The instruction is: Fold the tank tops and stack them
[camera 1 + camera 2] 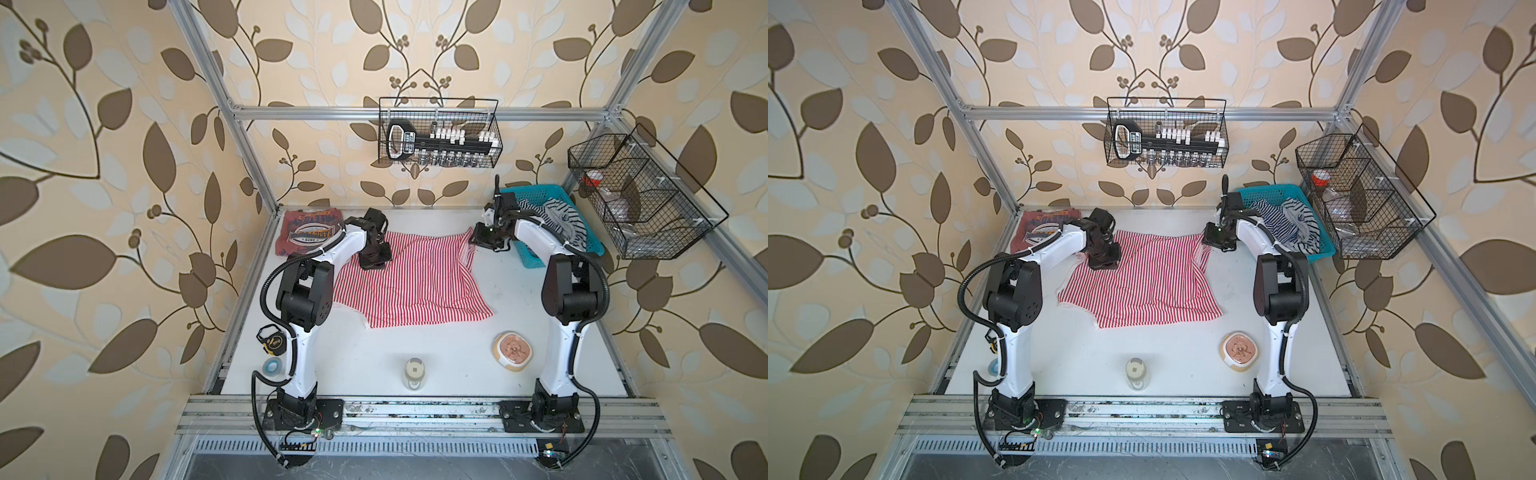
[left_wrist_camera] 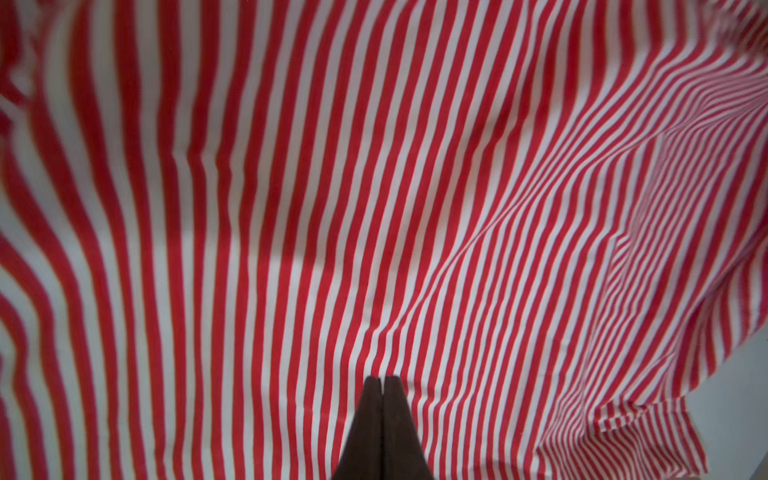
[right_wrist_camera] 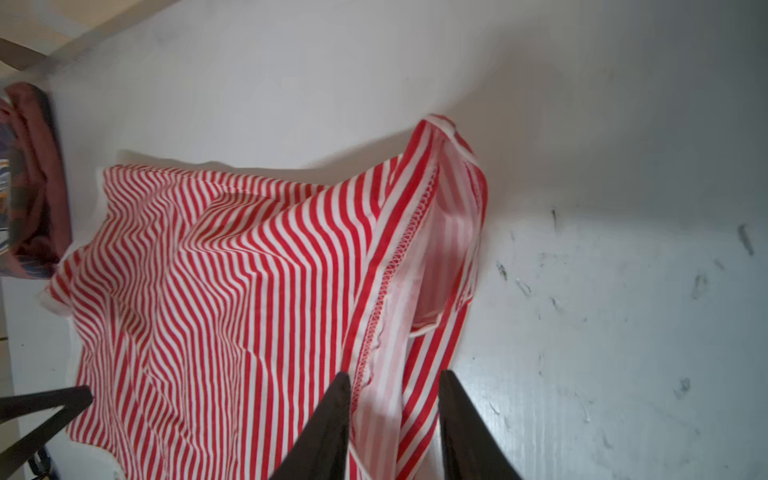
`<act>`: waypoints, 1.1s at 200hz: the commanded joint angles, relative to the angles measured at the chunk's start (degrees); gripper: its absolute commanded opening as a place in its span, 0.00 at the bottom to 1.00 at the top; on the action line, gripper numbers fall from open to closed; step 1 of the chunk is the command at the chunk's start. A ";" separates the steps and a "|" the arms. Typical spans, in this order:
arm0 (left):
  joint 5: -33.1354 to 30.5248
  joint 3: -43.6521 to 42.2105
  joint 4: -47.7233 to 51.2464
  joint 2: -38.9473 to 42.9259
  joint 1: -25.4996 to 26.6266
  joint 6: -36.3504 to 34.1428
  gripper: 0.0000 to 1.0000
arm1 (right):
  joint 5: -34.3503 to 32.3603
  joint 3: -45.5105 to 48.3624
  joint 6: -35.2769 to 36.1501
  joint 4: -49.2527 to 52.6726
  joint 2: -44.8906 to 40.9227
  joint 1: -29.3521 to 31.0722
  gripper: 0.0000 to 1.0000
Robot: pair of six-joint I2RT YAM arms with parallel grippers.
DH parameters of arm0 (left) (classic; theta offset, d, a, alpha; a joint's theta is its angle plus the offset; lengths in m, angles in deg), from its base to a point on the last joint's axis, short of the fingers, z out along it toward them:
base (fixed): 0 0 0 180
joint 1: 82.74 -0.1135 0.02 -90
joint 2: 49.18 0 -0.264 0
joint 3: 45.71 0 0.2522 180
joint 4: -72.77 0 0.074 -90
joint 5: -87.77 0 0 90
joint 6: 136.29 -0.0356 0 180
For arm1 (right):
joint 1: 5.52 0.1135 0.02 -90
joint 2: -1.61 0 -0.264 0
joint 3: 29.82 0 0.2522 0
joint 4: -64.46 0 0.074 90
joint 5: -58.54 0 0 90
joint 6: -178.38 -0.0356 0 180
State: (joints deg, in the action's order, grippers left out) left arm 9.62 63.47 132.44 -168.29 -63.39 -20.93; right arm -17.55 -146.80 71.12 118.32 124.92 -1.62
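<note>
The red-and-white striped tank top [image 1: 411, 286] [image 1: 1142, 291] lies spread on the white table, its right edge folded over. It fills the left wrist view [image 2: 374, 187]. My left gripper [image 1: 375, 258] [image 1: 1104, 258] [image 2: 381, 379] is shut, tips a little above the top's back left part, with no cloth seen between the fingers. My right gripper [image 1: 473, 243] [image 1: 1207, 244] [image 3: 392, 374] is open at the top's back right corner, and the seamed edge [image 3: 386, 291] lies loose below its fingers. The brick-red "1973" tank top [image 1: 309, 235] [image 1: 1040, 230] [image 3: 37, 187] lies folded at the back left corner.
A blue basket [image 1: 590, 245] with navy-striped cloth [image 1: 559, 220] stands at the back right, close behind my right arm. Near the front sit a bowl [image 1: 513, 350] and a jar [image 1: 415, 372]; a tape measure [image 1: 272, 338] and tape roll [image 1: 272, 367] lie front left. Wire baskets [image 1: 440, 133] [image 1: 640, 199] hang on the frame.
</note>
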 commanded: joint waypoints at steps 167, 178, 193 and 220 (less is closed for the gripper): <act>-4.32 -5.05 0.14 -8.18 -2.02 2.05 0.00 | -9.19 -9.21 5.22 7.76 6.25 -2.11 0.00; -4.74 -5.15 0.14 -8.35 -2.29 2.13 0.00 | -9.43 -9.52 5.84 8.62 6.11 -2.64 0.00; -5.00 -5.36 0.06 -8.83 -2.64 2.13 0.00 | -9.93 -9.97 6.70 10.00 5.99 -3.49 0.00; -5.25 -5.50 -0.03 -9.44 -3.09 2.12 0.00 | -10.80 -10.07 7.84 11.10 5.63 -4.74 0.00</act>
State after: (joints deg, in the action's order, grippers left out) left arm 9.69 60.41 129.79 -172.53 -64.94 -19.20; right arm -26.25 -154.84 76.15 126.14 133.48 -5.16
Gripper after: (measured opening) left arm 0.044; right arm 0.047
